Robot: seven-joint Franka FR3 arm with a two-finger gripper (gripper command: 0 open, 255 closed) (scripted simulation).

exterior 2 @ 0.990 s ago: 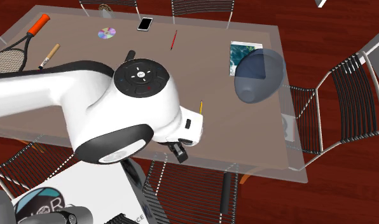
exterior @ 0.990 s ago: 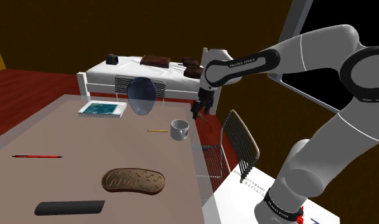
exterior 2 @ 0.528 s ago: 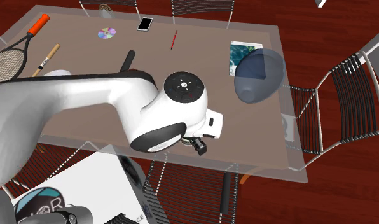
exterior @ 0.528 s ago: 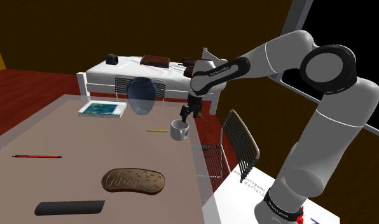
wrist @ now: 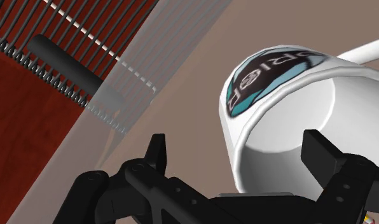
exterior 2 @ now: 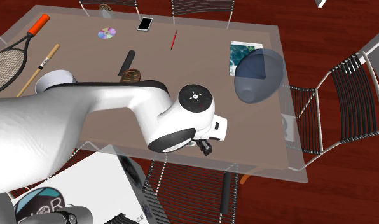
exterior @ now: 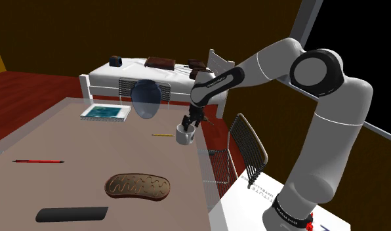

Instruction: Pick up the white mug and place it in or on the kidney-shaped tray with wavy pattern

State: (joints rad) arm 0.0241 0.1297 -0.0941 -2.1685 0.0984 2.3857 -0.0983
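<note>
White mug (exterior: 185,136) with a round teal logo stands upright near the surface's (exterior: 50,131) edge, well apart from the brown wavy tray (exterior: 139,186). Your gripper (wrist: 239,153) hangs over it, fingers wide, straddling one wall. It is likely rigid, smooth, light and breakable; pinch that wall firmly.

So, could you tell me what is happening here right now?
The white arm's black gripper is poised right over the white mug, which stands near the table's edge. Its fingers are open and appear to straddle the mug's rim, so nothing is gripped yet. The brown kidney-shaped tray with the wavy pattern lies further along the table, nothing on it.
</note>
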